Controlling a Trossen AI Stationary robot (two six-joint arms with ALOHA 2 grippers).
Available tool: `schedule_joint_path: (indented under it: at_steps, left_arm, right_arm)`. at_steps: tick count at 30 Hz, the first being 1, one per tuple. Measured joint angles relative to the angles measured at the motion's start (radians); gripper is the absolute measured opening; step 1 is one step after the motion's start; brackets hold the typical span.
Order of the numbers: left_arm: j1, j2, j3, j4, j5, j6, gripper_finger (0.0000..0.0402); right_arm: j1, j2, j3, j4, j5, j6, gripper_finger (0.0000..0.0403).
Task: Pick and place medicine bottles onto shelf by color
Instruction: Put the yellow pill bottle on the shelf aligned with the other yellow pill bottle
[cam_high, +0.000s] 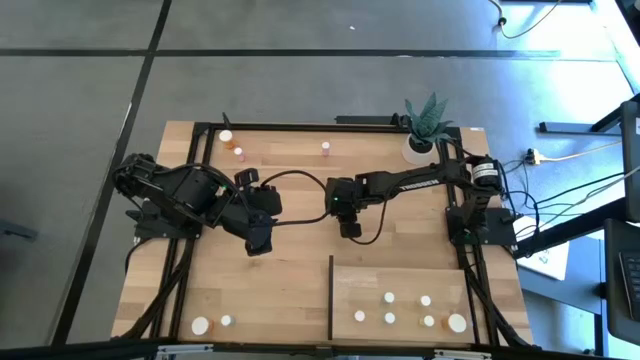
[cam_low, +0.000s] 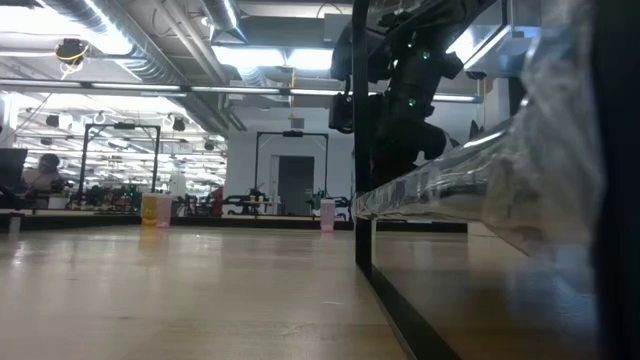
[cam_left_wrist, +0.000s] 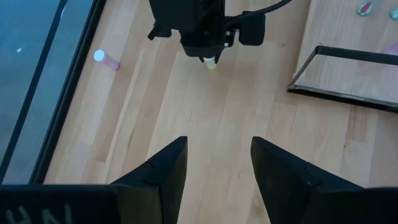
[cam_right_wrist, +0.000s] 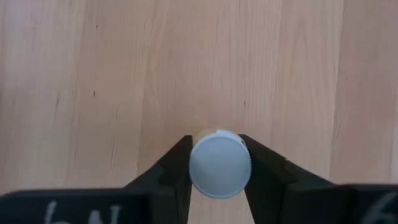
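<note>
We hold a white-capped medicine bottle (cam_right_wrist: 219, 167) clamped between our right gripper (cam_right_wrist: 217, 169) fingers, lifted above the table for carrying to the shelf (cam_high: 400, 290) nearby, while our left gripper (cam_left_wrist: 214, 165) waits beside it, fingers apart.

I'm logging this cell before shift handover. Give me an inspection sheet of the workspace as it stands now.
Surface: light plank wooden tabletop.
Job's things: rectangular light-wood shelf holds six small white-capped medicine bottles; three at the far edge, two at the near left corner.
Clutter: spiky green plant in white pot.
Grippers: right gripper shut on a white-capped bottle mid-table; left gripper open, empty.
Cables: black leads beside right arm base.
Surroundings: grey floor; a workshop room behind.
</note>
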Motion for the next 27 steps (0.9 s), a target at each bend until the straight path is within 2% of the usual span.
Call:
schedule_joint_path:
  at_steps: [9,15,19,27]
  left_arm:
    - [0.000,0.000,0.000,0.000,0.000,0.000,0.0170]
    - [0.000,0.000,0.000,0.000,0.000,0.000,0.0170]
    - [0.000,0.000,0.000,0.000,0.000,0.000,0.0170]
    - [0.000,0.000,0.000,0.002,0.000,-0.001,0.0170]
  right_arm:
    - [0.052,-0.063,0.022,-0.086,-0.002,0.039,0.0126]
    - [0.116,-0.174,0.030,-0.187,0.001,0.107,0.0112]
    - [0.169,-0.267,0.030,-0.252,-0.001,0.185,0.0120]
    - [0.319,-0.436,0.030,-0.428,0.133,0.425,0.0118]
